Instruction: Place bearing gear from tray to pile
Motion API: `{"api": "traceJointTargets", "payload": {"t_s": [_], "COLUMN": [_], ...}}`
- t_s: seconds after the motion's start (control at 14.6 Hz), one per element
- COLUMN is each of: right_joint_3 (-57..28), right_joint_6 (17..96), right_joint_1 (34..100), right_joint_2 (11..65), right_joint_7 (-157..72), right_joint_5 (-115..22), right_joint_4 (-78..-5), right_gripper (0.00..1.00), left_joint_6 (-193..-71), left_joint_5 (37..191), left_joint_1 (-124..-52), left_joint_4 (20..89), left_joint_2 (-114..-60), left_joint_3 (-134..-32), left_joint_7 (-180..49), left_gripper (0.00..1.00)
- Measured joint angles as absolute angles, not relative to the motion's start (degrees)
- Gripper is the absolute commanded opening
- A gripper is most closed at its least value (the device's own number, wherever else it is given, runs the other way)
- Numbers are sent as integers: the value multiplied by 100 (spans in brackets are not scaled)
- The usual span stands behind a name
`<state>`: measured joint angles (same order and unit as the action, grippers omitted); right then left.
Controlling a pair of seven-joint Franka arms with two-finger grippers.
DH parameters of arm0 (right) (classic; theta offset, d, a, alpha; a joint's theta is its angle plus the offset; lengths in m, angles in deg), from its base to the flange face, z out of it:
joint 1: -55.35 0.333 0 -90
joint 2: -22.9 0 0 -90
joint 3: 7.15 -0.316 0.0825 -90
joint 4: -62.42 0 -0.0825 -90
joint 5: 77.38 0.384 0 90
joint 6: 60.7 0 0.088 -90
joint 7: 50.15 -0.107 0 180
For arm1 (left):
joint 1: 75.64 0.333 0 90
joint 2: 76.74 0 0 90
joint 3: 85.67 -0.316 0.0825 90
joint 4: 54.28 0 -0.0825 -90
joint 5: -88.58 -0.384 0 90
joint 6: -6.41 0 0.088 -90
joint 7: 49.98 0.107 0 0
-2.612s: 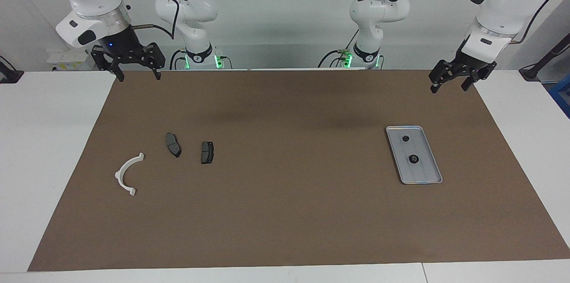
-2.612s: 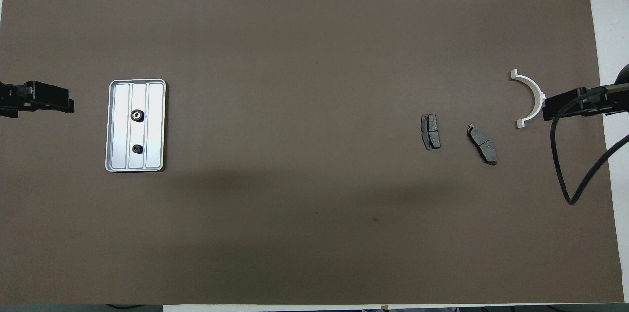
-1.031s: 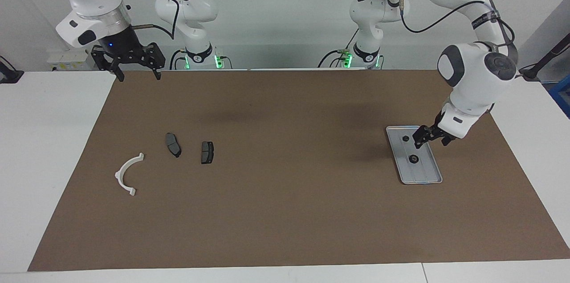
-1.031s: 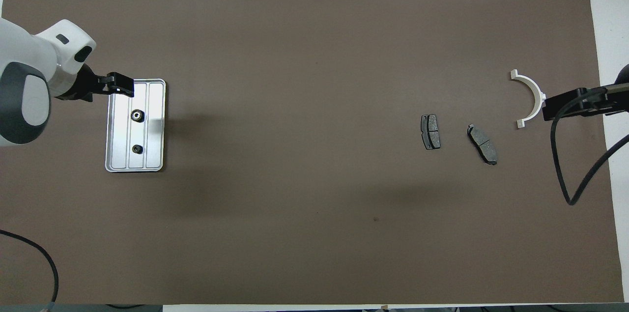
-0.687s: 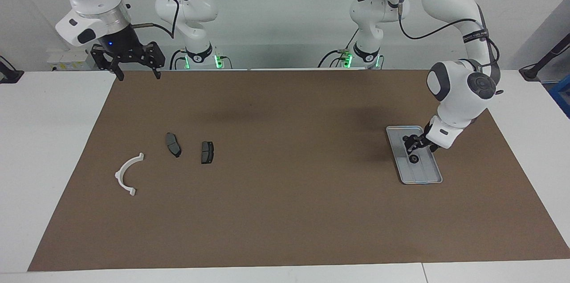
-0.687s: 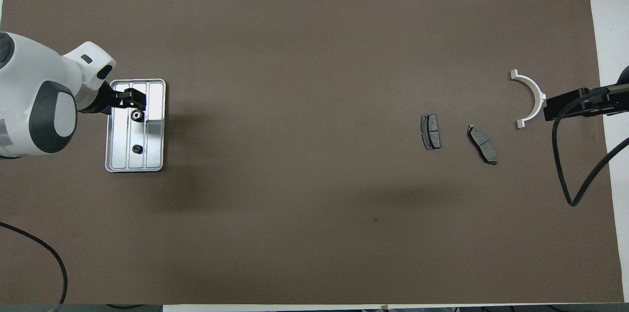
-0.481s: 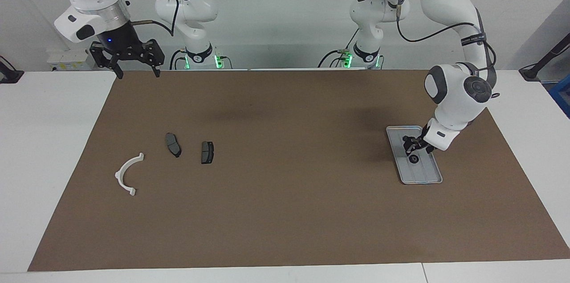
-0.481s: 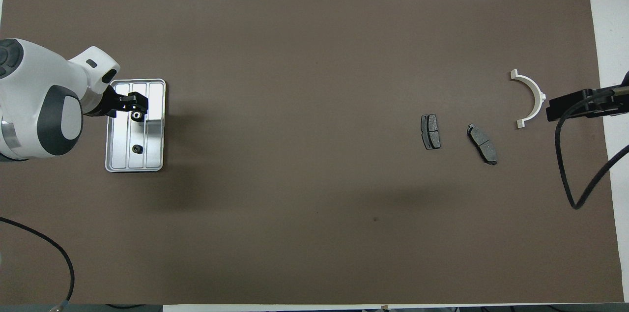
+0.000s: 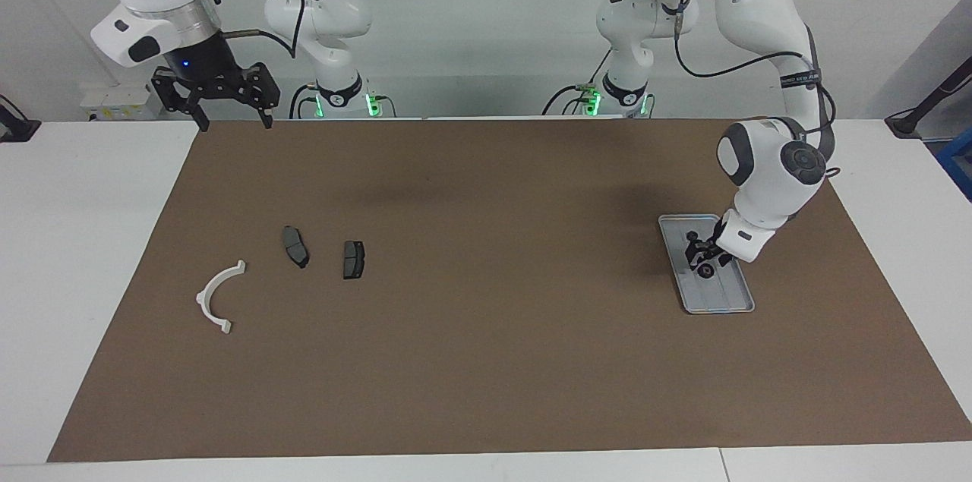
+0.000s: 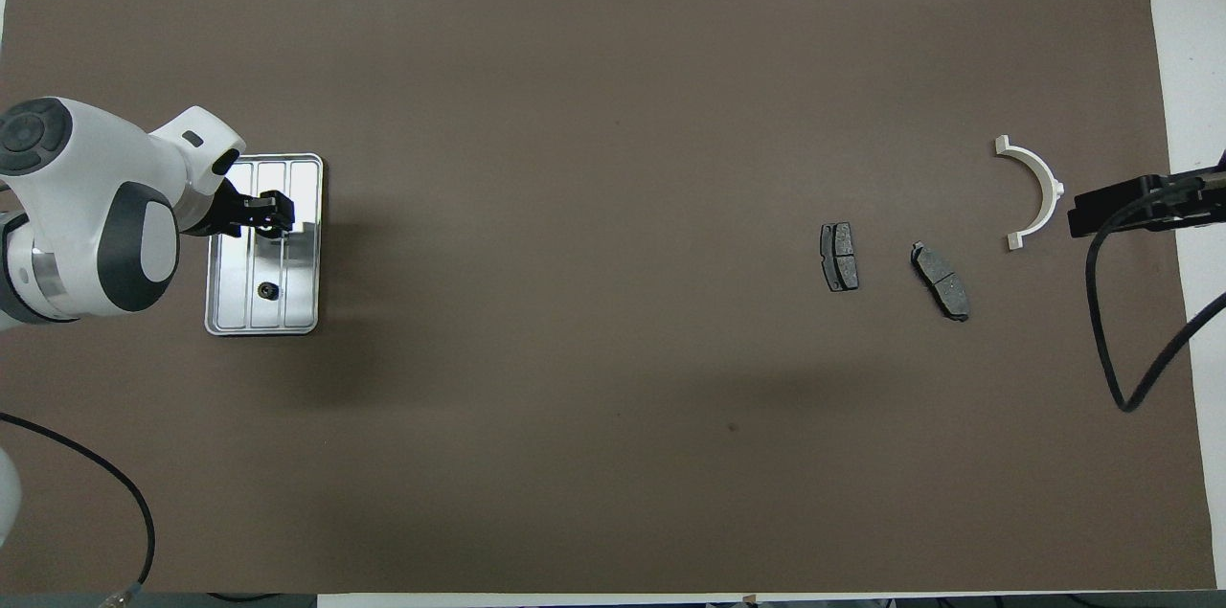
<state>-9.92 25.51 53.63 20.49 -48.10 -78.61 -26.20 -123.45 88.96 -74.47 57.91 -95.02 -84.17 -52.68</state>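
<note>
two small gears seen in tray [image 9: 735, 304]; left gripper [image 9: 704, 262] lowered over farther one, jaws' state unclear; right gripper [image 9: 231, 116] waiting raised, jaws spread

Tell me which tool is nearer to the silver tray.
Left. The left tool is down in the tray; the right tool waits raised at the table's right-arm end.

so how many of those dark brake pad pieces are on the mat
2. One brake pad lies toward the right arm's end of the mat; the other brake pad lies beside it, closer to the white bracket. None appear hidden.
</note>
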Motion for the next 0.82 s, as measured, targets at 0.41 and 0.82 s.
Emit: {"api": "traceJointTargets", "payload": {"t_s": [0.41,0.82], "right_joint_3": [-1003,-1023], "right_joint_6": [2517,3169], "right_joint_1": [5370,5667], "right_joint_2": [2032,1958], "right_joint_7": [-4810,-4818], "right_joint_5": [-7847,-7839], "right_joint_4": [-2688,-3317], "right_gripper": [100,100], "left_joint_6": [-12556,-12576], "left_joint_5": [8896,8896], "left_joint_1": [-7440,-7440], "left_joint_4": [5793,5793], "left_joint_2": [-9631,-9653], "left_joint_3": [-8423,-8423], "left_joint_7": [-5268,-5267], "left_gripper": [64,19]}}
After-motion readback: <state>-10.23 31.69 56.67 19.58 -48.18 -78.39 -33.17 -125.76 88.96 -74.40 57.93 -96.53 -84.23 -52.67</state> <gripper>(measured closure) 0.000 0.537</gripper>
